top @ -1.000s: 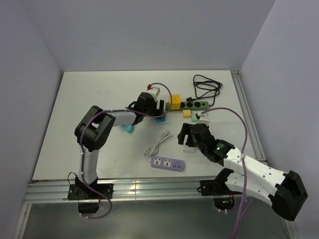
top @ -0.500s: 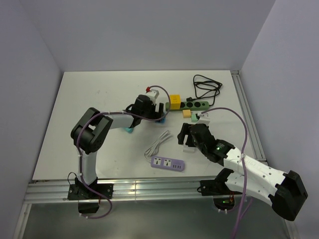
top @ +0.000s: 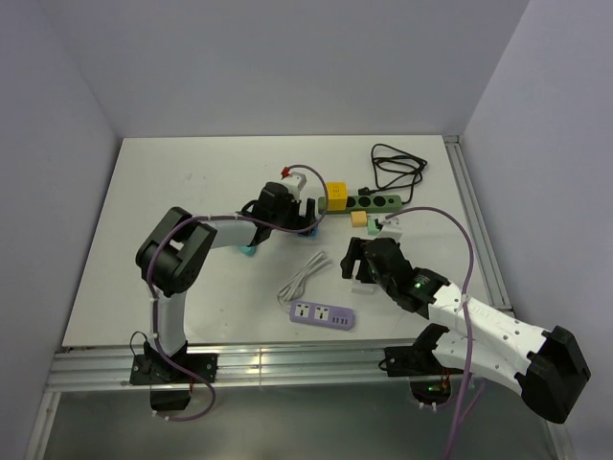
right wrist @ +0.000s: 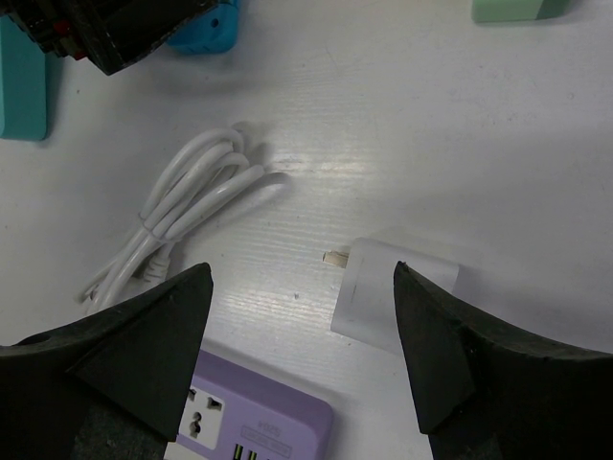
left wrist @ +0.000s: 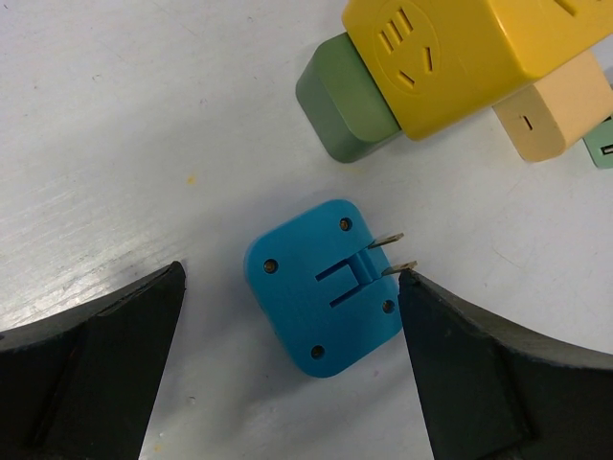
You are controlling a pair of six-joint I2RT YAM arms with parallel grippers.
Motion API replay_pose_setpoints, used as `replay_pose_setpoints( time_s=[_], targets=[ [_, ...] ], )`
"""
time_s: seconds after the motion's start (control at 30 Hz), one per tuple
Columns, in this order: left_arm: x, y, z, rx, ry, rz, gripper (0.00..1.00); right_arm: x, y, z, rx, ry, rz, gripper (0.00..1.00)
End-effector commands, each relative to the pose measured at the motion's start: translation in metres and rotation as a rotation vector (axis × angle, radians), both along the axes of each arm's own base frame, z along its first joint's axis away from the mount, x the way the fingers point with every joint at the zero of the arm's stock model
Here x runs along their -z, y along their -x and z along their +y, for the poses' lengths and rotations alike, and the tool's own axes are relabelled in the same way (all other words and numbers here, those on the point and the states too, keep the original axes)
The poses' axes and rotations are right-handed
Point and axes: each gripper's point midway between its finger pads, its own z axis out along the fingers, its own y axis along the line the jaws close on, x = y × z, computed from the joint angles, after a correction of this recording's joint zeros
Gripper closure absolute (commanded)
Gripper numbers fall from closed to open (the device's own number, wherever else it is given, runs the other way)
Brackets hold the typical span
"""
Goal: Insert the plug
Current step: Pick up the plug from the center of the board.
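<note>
A blue plug [left wrist: 326,299] lies flat on the white table with its two metal prongs pointing right. My left gripper [left wrist: 292,278] stands open around it, and the right finger's tip is close to one prong. Up and to the right, a green power strip [left wrist: 345,96] carries a yellow adapter [left wrist: 460,57]. My right gripper [right wrist: 302,271] is open low over a white plug [right wrist: 393,292], whose prong points left. A purple power strip [right wrist: 259,426] lies just in front of it. In the top view, the left gripper [top: 305,218] is mid-table and the right gripper [top: 359,268] is nearer.
A bundled white cable [top: 304,276] lies between the grippers and the purple power strip [top: 323,315]. A coiled black cable [top: 397,168] lies at the back right. A teal block [top: 248,249] sits beside the left arm, and a peach adapter [left wrist: 551,115] is beside the yellow one.
My left gripper's jaws have spread wider around the blue plug, and the left arm's elbow has shifted slightly left. The right arm has stayed put.
</note>
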Motion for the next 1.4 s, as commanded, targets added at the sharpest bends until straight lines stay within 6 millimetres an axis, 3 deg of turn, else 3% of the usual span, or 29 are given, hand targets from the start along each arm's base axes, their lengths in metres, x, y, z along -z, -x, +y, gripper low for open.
replay_pose_setpoints(
  time_s=[0.0, 0.2, 0.33, 0.63, 0.87, 1.27, 1.37],
  targets=[
    [-0.047, -0.01, -0.008, -0.006, 0.078, -0.092, 0.0, -0.004, -0.004, 0.004, -0.005, -0.007, -0.027, 0.17],
    [-0.059, -0.01, -0.004, -0.027, 0.095, -0.117, 0.01, -0.002, -0.004, 0.004, -0.008, -0.004, -0.022, 0.17],
    [-0.056, -0.011, -0.008, -0.012, 0.092, -0.106, 0.01, -0.003, -0.004, 0.005, -0.009, -0.006, -0.023, 0.17],
    [-0.02, -0.02, -0.011, -0.019, -0.017, -0.043, 0.01, -0.002, -0.004, 0.004, -0.009, -0.005, -0.022, 0.17],
    [-0.008, -0.016, -0.018, -0.015, -0.076, -0.018, 0.01, -0.004, -0.003, 0.004, -0.011, -0.009, -0.026, 0.17],
    [0.015, -0.017, -0.012, -0.055, -0.17, 0.015, 0.04, -0.004, -0.003, 0.005, -0.011, -0.012, -0.026, 0.18],
    [0.018, -0.014, -0.014, -0.037, -0.167, 0.026, 0.16, -0.003, -0.003, 0.004, -0.01, -0.009, -0.025, 0.18]
  ],
)
